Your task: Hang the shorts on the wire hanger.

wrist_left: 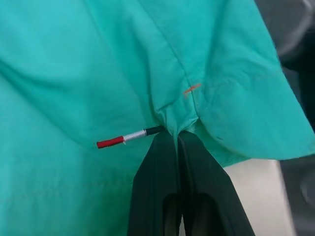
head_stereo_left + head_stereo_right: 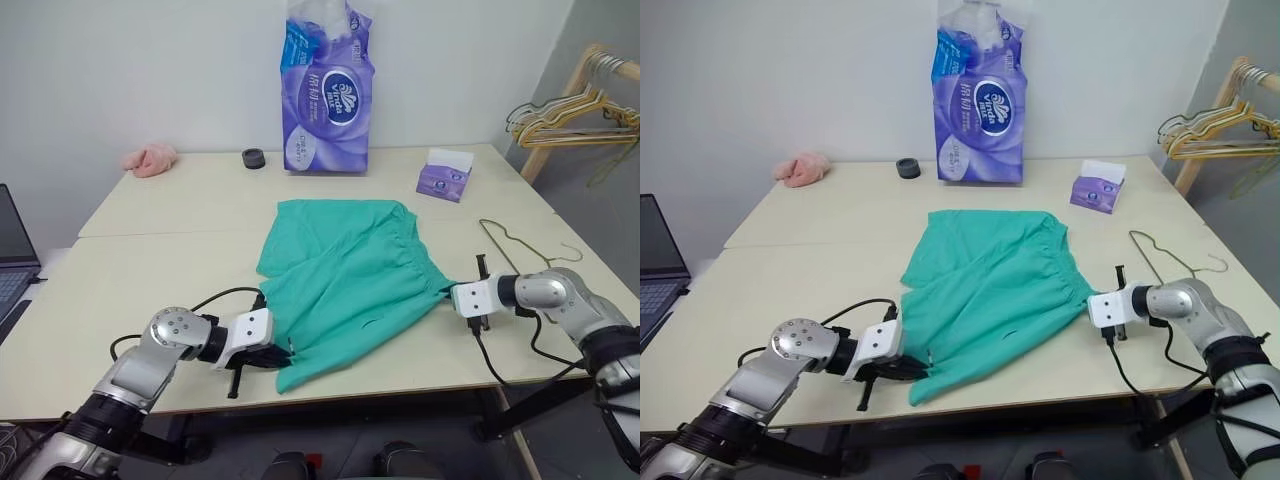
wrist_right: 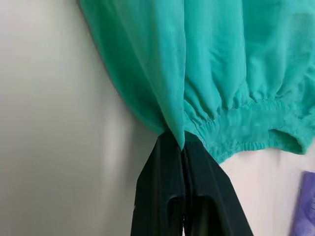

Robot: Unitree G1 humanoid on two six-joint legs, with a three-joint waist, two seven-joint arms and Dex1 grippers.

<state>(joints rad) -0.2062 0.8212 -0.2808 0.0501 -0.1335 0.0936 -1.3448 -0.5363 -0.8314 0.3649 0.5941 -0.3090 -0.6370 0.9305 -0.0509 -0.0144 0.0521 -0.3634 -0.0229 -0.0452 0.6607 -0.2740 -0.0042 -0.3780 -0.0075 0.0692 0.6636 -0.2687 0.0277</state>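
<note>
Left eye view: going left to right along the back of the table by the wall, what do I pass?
Pink cloth → small black ring → purple tissue multipack → small purple tissue box.

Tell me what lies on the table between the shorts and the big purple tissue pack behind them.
Nothing: in the left eye view the stretch of table between the shorts and the purple tissue pack is bare.
</note>
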